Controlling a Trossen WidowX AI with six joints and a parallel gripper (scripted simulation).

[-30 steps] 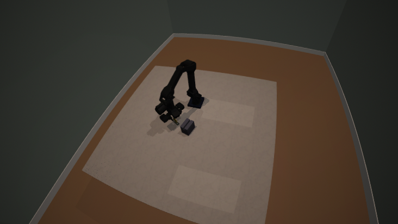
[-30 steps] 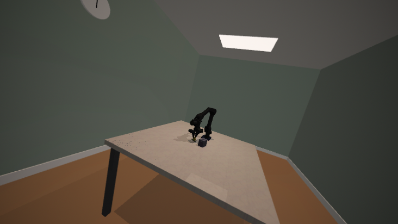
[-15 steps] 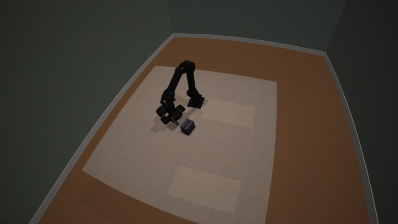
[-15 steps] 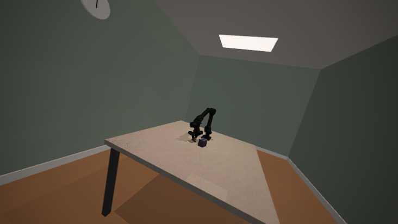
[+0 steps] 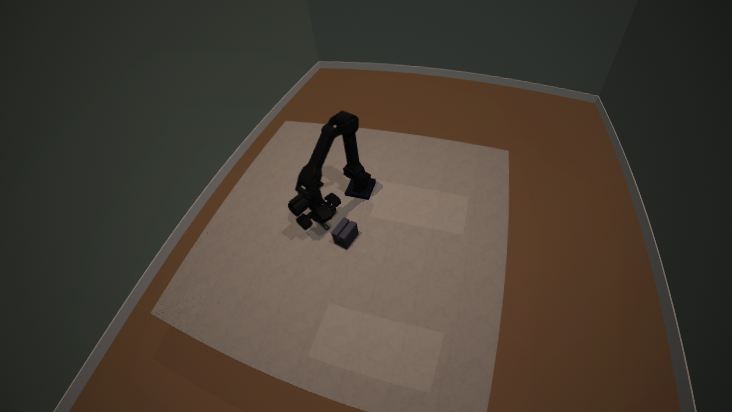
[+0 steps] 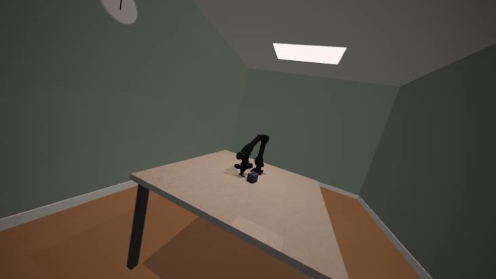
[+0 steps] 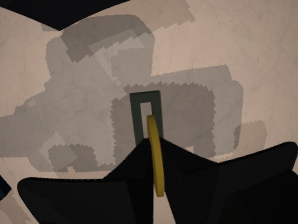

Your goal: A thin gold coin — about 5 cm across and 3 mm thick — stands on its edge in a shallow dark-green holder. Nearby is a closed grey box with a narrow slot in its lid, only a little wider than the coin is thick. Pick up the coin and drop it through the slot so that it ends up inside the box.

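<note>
The gold coin [image 7: 156, 165] stands on edge between the fingertips in the wrist view. My gripper [image 5: 324, 222] [image 6: 242, 173] [image 7: 152, 144] is shut on it, one finger on each flat side, pointing down low over the table. The dark-green holder [image 7: 135, 112] lies just below the fingers; the far end of its slot shows without coin in it. The near end of the holder is hidden, so I cannot tell whether the coin's lower edge is still in the slot. The grey box [image 5: 344, 234] [image 6: 252, 178] stands close beside the gripper, its lid slot visible in the top view.
A dark corner of the box also shows at the top left of the wrist view. The arm's dark-blue base plate [image 5: 359, 193] stands behind the box and holder on the pale table [image 5: 409, 276] [image 6: 215, 187].
</note>
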